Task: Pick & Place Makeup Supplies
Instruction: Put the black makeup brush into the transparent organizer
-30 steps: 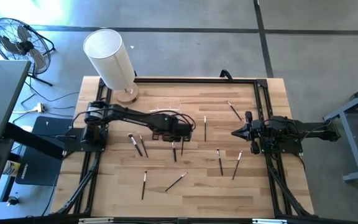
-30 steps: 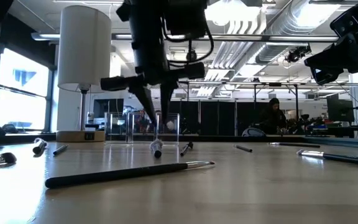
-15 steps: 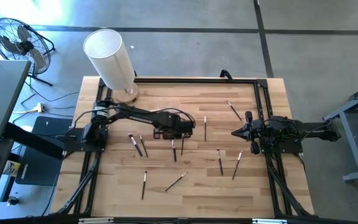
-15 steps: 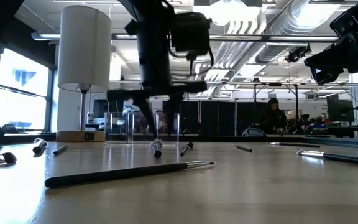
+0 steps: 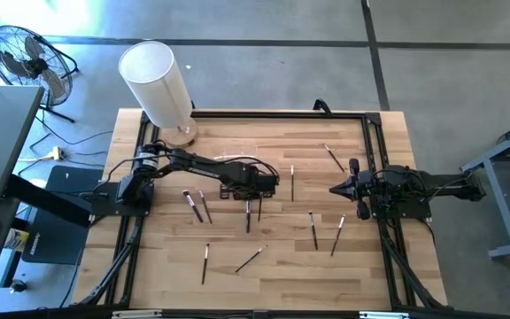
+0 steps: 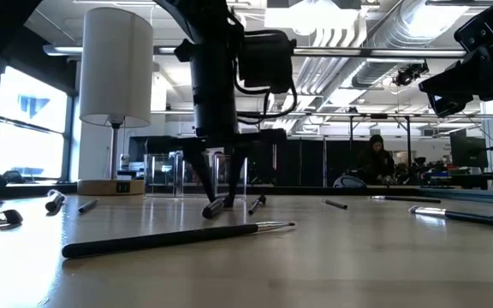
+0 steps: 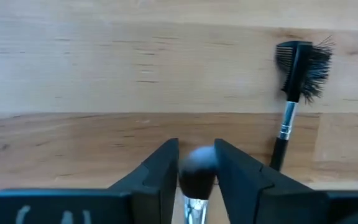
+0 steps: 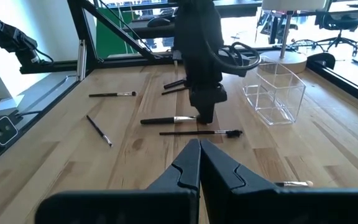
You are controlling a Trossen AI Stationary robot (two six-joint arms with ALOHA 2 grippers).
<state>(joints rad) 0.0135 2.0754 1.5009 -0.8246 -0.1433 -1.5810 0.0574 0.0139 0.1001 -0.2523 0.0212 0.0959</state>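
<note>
Near the middle of the pale wooden table (image 5: 343, 266), the left gripper (image 7: 196, 163) has been lowered; its fingers (image 7: 160, 171) now bracket a slim dark-tipped makeup brush (image 7: 197, 177), apparently not yet clamped. The right gripper (image 8: 199, 149), shut, waits aside.

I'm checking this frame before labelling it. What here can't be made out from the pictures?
- Left gripper: the brush sits between its fingers; in the left wrist view the handle is cut off by the bottom edge, so firm grip is unclear.
- High view: the arm covers that brush.
- Clear holder: barely visible in the high view; contents unclear.
- Right gripper: shut, waiting at the table's right side.
</note>
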